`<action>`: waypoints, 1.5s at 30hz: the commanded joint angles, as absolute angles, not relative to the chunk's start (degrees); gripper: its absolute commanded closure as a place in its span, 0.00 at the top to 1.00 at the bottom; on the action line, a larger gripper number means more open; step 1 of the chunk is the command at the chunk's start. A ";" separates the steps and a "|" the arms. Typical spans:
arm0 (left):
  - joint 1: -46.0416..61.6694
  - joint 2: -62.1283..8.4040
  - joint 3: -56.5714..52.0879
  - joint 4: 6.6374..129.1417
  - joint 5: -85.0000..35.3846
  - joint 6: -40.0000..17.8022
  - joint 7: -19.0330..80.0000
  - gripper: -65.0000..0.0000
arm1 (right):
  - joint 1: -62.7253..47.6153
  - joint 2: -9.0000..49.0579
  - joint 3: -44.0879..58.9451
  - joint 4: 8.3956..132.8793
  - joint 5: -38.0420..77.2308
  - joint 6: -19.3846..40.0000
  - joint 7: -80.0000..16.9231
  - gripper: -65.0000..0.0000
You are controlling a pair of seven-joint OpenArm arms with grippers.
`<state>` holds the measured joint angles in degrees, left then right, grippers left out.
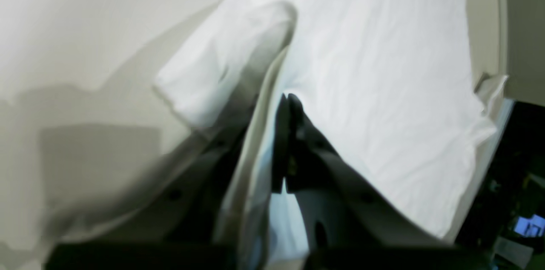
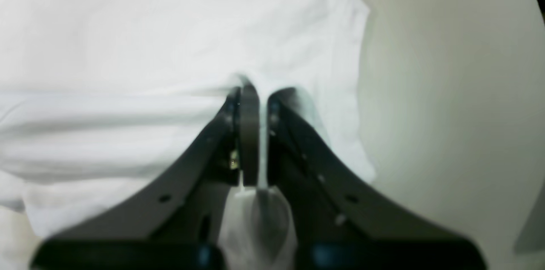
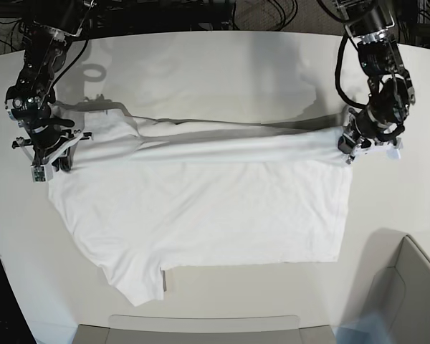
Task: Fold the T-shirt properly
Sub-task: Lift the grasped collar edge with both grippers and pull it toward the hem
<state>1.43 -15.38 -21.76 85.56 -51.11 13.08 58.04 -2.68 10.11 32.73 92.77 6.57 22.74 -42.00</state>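
Closest to the left wrist camera, the dark two-fingered left gripper (image 1: 288,99) has its fingers pressed together on a raised fold of the plain white short-sleeved T-shirt (image 1: 374,91) of thin soft fabric, and cloth drapes down over the finger bases. In the right wrist view, the dark two-fingered right gripper (image 2: 259,91) likewise pinches a bunched edge of the shirt, with a strip of fabric running back between its nearly closed fingers.

From the base view, the T-shirt (image 3: 201,208) lies spread across the middle of the smooth white rounded tabletop (image 3: 222,64), one sleeve pointing toward the near edge. Its far edge is lifted into a long taut ridge stretched between the two grippers: the left gripper (image 3: 349,147) holds the end at that view's right, and the right gripper (image 3: 57,154) holds the end at its left. The rest of the shirt rests flat on the table, lightly wrinkled.
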 commanded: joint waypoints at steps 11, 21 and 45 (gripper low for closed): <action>-4.44 -15.69 -21.23 84.35 -47.96 13.05 56.31 0.00 | 4.26 11.65 32.04 87.43 5.23 21.93 -40.13 0.00; -8.84 -15.78 -21.14 78.55 -47.96 12.70 54.20 0.00 | 9.36 11.65 29.58 80.57 5.23 21.93 -39.16 0.00; -16.66 -15.78 -19.82 73.89 -44.09 12.53 51.82 0.07 | 15.69 11.30 28.44 64.31 -0.13 21.67 -22.73 0.00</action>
<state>-15.33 -14.70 -20.05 72.84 -44.31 12.69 53.30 14.13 10.39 27.99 63.29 -0.25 22.72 -24.88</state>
